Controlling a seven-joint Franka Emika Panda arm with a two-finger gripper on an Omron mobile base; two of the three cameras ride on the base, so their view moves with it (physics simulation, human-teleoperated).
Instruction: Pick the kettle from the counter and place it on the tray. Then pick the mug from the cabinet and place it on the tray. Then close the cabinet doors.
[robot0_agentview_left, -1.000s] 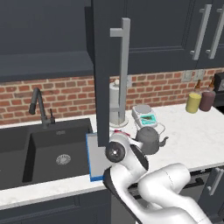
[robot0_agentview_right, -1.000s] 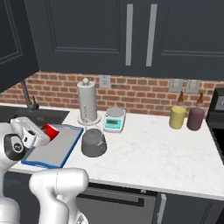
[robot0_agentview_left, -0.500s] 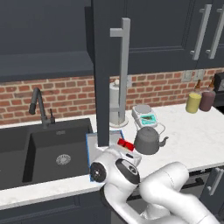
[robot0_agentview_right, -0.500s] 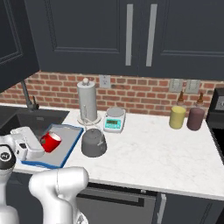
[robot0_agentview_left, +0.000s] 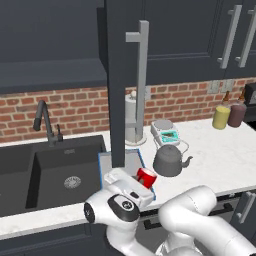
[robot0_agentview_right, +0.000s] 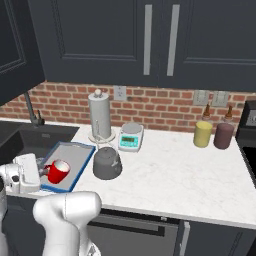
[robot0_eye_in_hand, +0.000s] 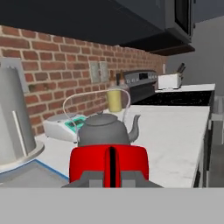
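My gripper (robot0_agentview_left: 142, 181) (robot0_agentview_right: 46, 173) (robot0_eye_in_hand: 109, 176) is shut on the small red mug (robot0_agentview_left: 147, 176) (robot0_agentview_right: 57, 171) (robot0_eye_in_hand: 109, 162). It holds the mug tilted over the near end of the blue-rimmed grey tray (robot0_agentview_left: 131, 160) (robot0_agentview_right: 70, 152); whether the mug touches the tray I cannot tell. The dark grey kettle (robot0_agentview_left: 169, 160) (robot0_agentview_right: 106, 163) (robot0_eye_in_hand: 104, 130) stands on the white counter (robot0_agentview_left: 220, 150) (robot0_agentview_right: 170, 175) just right of the tray, not on it. The navy cabinet (robot0_agentview_left: 50, 45) is open, and its door (robot0_agentview_left: 122, 75) with the silver bar handle (robot0_agentview_left: 142, 80) juts out above the tray.
A white paper-towel roll (robot0_agentview_left: 132, 120) (robot0_agentview_right: 99, 116) and a teal-topped scale (robot0_agentview_left: 166, 133) (robot0_agentview_right: 131, 137) stand behind the tray and kettle. The black sink (robot0_agentview_left: 60, 175) with its tap (robot0_agentview_left: 44, 120) lies left. A yellow and a dark jar (robot0_agentview_right: 214, 134) stand at the far right.
The hand has carried the red mug down and toward the near end of the tray, and the arm has folded lower. The kettle and door have not moved.
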